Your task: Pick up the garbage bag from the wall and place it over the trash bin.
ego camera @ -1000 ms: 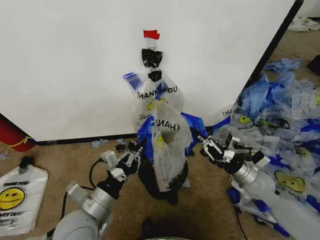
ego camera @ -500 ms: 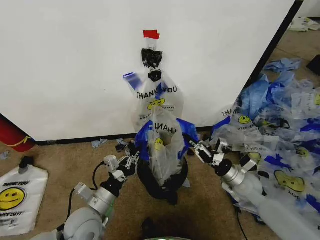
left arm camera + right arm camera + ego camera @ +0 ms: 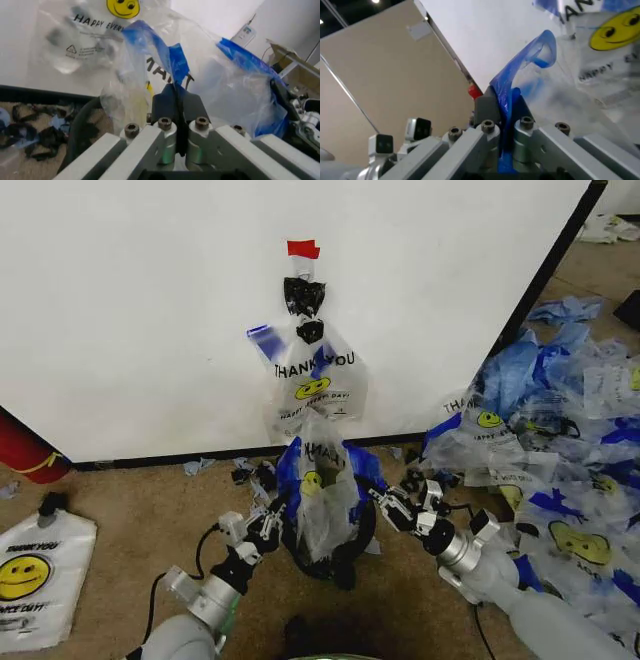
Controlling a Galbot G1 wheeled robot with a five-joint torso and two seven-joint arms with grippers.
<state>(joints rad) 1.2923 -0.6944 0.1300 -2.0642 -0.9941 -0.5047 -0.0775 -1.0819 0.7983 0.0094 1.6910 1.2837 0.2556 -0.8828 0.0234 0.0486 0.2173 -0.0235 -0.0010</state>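
Garbage bag (image 3: 322, 490) stands over trash bin (image 3: 345, 552), lower part inside rim, blue handle strips spread to both sides. Bin sits on carpet floor (image 3: 110, 500) just before white wall (image 3: 140, 300). Left gripper (image 3: 272, 518) at bag's left edge, fingers (image 3: 165, 103) closed on blue strip. Right gripper (image 3: 383, 502) at bag's right edge, fingers (image 3: 487, 107) pinching other blue strip. Second smiley bag (image 3: 313, 375) hangs on wall above, under black clip (image 3: 303, 295) and red tape (image 3: 302, 249). Heap of blue-and-clear bags (image 3: 560, 430) lies at right.
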